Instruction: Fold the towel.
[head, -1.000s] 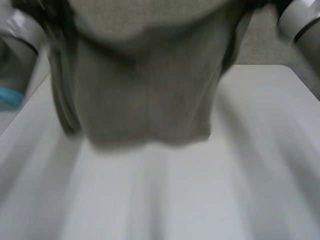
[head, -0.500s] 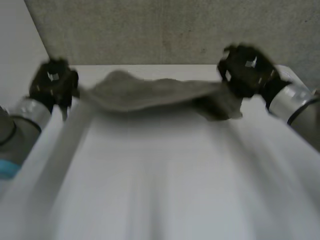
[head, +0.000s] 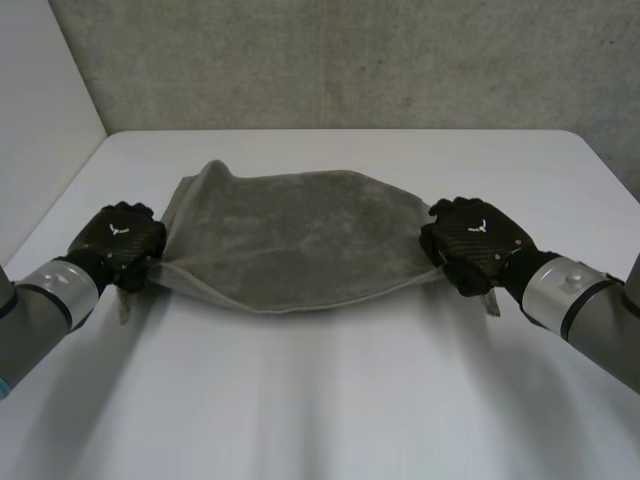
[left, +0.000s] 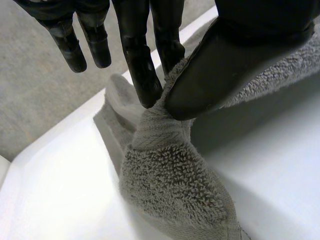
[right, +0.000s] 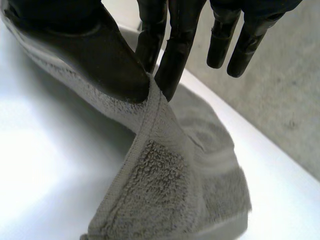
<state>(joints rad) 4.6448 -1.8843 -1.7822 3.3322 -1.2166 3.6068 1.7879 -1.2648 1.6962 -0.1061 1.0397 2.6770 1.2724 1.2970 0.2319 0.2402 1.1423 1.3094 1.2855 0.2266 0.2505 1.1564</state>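
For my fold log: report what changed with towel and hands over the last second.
The towel, hanging high before the head camera, was swung out over the table and now lies spread on it. The left hand and right hand came down and nearer the robot. Unchanged: each pinches a near corner.

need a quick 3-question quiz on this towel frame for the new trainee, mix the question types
1. True or false: the left hand is open and clear of the towel.
2. Where does the right hand grip the towel? A) its middle B) a near corner C) its far edge
3. What does the towel's far part lie on?

Key: 1 false, the left hand pinches a near corner between thumb and fingers; 2 B; 3 the white table.
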